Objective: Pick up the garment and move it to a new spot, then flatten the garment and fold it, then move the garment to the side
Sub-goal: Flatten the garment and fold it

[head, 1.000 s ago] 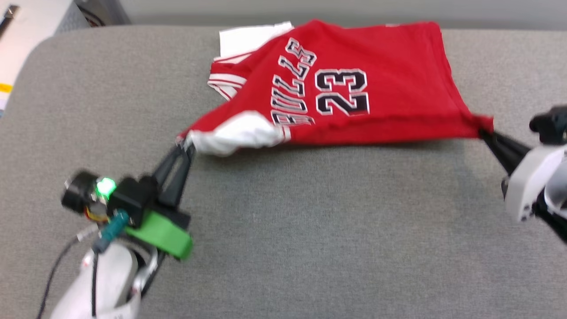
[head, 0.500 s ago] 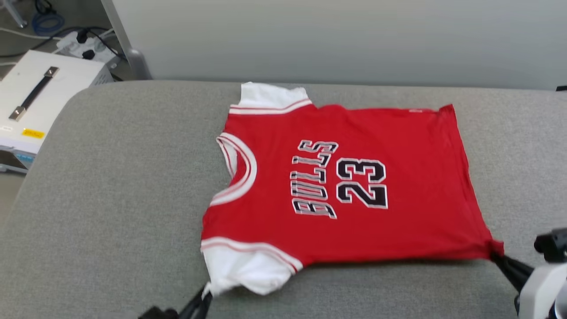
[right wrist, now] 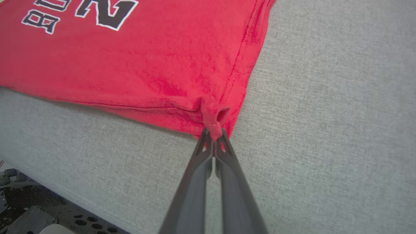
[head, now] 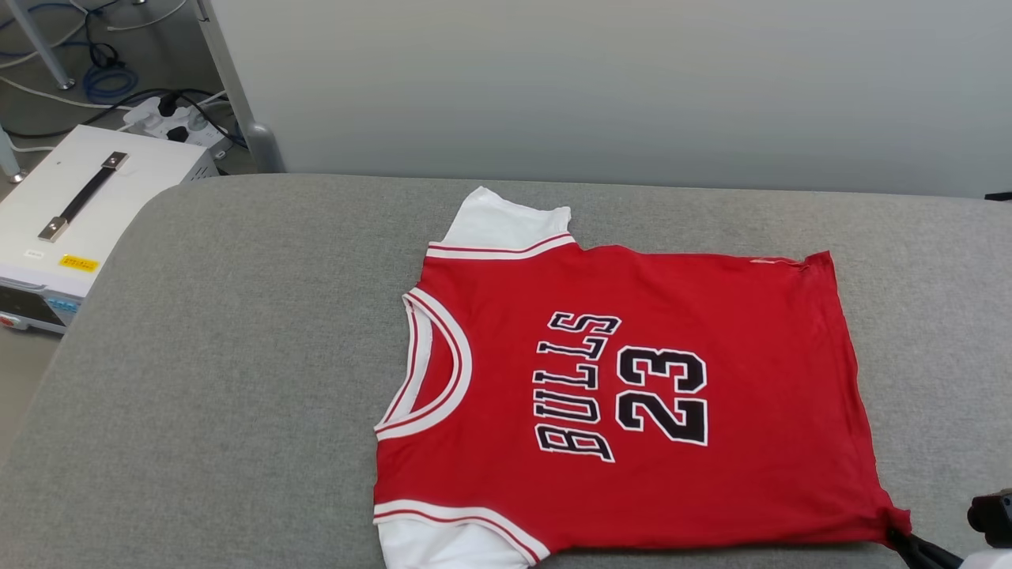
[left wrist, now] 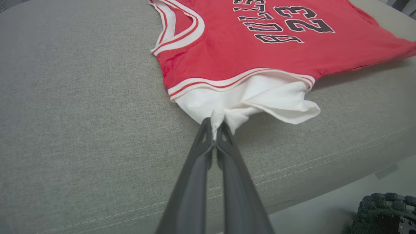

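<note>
One grey surface (head: 237,356) bearing the garment (head: 632,395), pale wall (head: 593,79) behind, white box (head: 87,190) left

And down it comes: the garment (head: 632,395), a second ago lifted and bunched with its near edge held up, now lies spread flat on the grey padded surface (head: 237,356), collar open and lettering smooth. The near white sleeve, crumpled into a ball before, unfurls toward the left gripper (left wrist: 214,125). The head camera tilts upward too, bringing the pale wall (head: 593,79) and the white box (head: 87,197) beside the surface into view.
</note>
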Robot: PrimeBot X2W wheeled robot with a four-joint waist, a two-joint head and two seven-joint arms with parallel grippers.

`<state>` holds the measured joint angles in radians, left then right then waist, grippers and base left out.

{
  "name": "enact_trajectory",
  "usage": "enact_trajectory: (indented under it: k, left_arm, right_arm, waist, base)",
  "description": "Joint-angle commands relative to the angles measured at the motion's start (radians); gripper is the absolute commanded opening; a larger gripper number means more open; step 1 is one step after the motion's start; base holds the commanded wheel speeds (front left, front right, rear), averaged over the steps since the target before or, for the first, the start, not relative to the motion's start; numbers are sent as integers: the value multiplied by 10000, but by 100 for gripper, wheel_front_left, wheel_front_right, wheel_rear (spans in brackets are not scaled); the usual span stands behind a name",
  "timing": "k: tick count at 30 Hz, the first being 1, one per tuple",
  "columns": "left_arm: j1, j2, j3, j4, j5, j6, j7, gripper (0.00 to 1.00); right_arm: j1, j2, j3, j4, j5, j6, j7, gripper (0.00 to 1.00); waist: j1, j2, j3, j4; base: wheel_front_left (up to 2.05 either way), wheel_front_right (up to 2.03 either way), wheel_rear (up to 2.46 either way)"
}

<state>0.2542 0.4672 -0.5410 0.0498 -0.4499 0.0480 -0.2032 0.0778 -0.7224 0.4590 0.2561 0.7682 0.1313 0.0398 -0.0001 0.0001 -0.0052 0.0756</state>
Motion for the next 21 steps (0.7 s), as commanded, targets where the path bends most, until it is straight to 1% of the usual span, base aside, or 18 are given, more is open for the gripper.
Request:
enact_trajectory:
  k: [1, 5, 10, 15, 21]
  left_arm:
    - [-336, 9, 72, 39, 108, -25, -88, 0]
    - [-1165, 98, 158, 190, 358, -183, -178, 0]
    - [-2543, 175, 124, 568, 720, -581, -208, 0]
    - [-4243, 145, 70, 1272, 881, -1141, -124, 0]
    - [-6117, 201, -166, 2401, 1040, -1565, -17, 0]
  right_arm:
    - [73, 177, -245, -113, -96, -6, 33, 0]
    - [22, 512, -740, -350, -310, -6, 186, 0]
    - [-324, 758, -1348, -686, -581, -6, 446, 0]
    - [-1020, 927, -1589, -999, -776, -6, 848, 0]
    - [-1953, 1063, -1626, -880, -786, -6, 1225, 0]
  waist:
    - [1, -1, -2, 9]
    - [1, -1, 32, 12]
    - [1, -1, 320, -128]
    - [1, -1, 981, -376]
    - [1, -1, 1868, -587]
  base:
    - [0, 0, 0]
    - [0, 0, 0]
    - [0, 0, 0]
    - [0, 0, 0]
    - [0, 0, 0]
